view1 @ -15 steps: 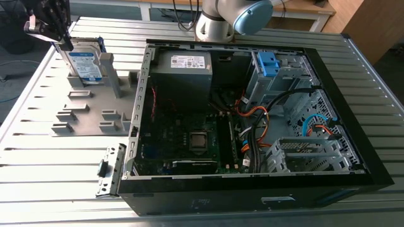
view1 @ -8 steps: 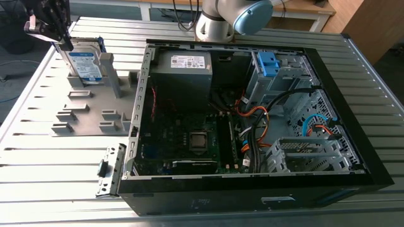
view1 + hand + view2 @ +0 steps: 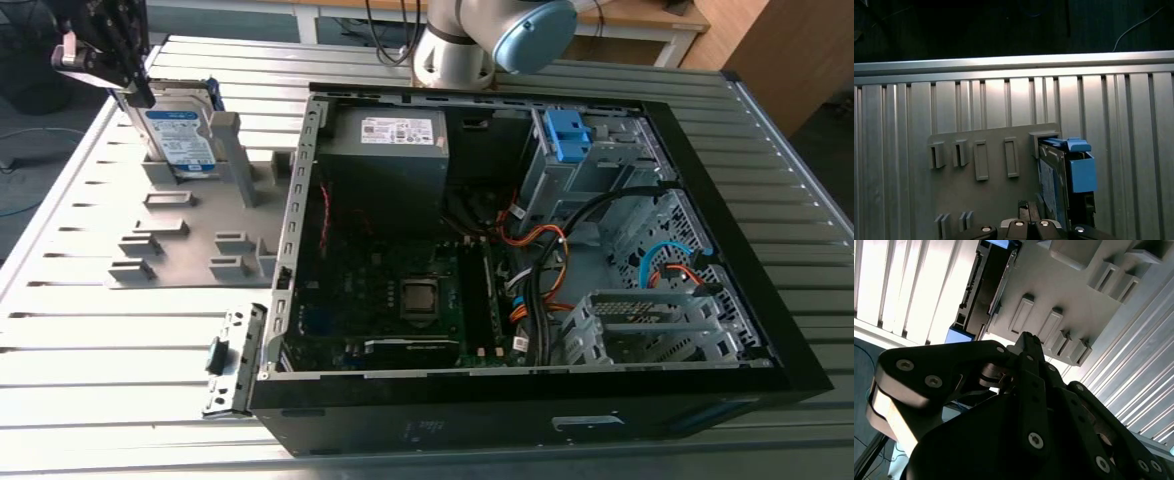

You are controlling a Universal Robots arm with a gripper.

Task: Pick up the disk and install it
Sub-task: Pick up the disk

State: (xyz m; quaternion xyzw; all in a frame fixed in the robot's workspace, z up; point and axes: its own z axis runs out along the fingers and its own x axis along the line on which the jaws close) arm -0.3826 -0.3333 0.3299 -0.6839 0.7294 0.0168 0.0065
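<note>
- Ribbed metal table point(image 3: 787, 150), open PC case point(image 3: 467, 425) lying on it.
- Grey slotted fixture point(image 3: 94, 215) beside case.
- Disk point(image 3: 180, 125) upright in fixture; blue-white label point(image 3: 183, 150) print unreadable.
- Gripper point(image 3: 1027, 207) just beside disk's top edge, clenched, empty.

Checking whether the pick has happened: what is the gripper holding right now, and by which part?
Nothing, it seems: the gripper hangs beside the disk, which stands upright in the grey rack.
</note>
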